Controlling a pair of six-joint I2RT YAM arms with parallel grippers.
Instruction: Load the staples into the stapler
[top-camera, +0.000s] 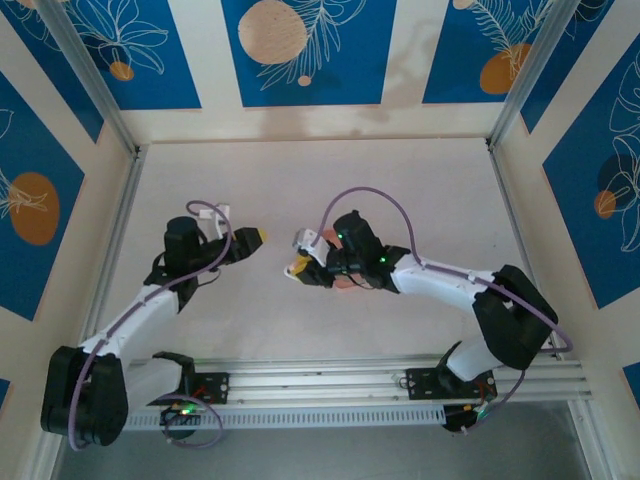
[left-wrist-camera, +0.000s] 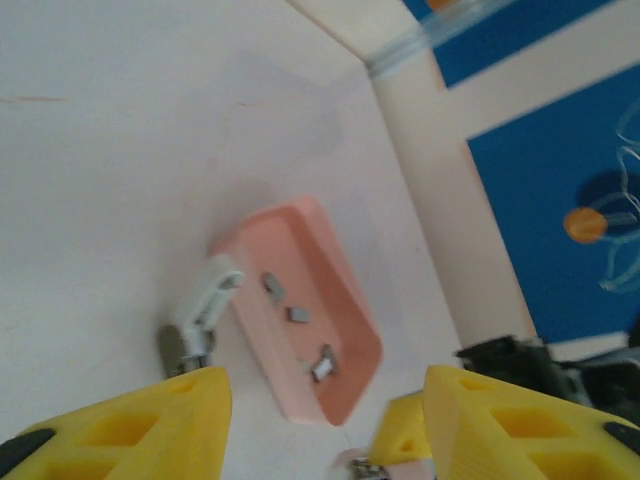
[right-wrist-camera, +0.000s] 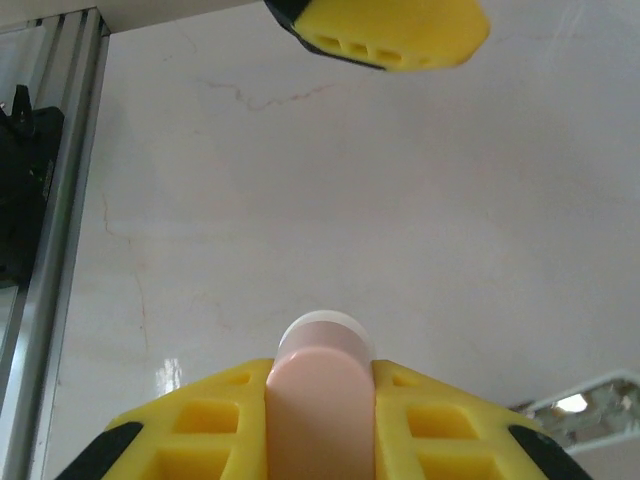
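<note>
Two-finger R hand (right-wrist-camera: 320, 372) pinches pink piece (right-wrist-camera: 318, 410); L hand (left-wrist-camera: 322, 400) spread.

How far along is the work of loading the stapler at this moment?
Done: the right end effector is shut on the pink stapler. In hand: the left end effector is open and points at the pink tray, with nothing between its fingers. Left: the staples lie loose in the tray; none is picked up yet, and one must go into the stapler.
</note>
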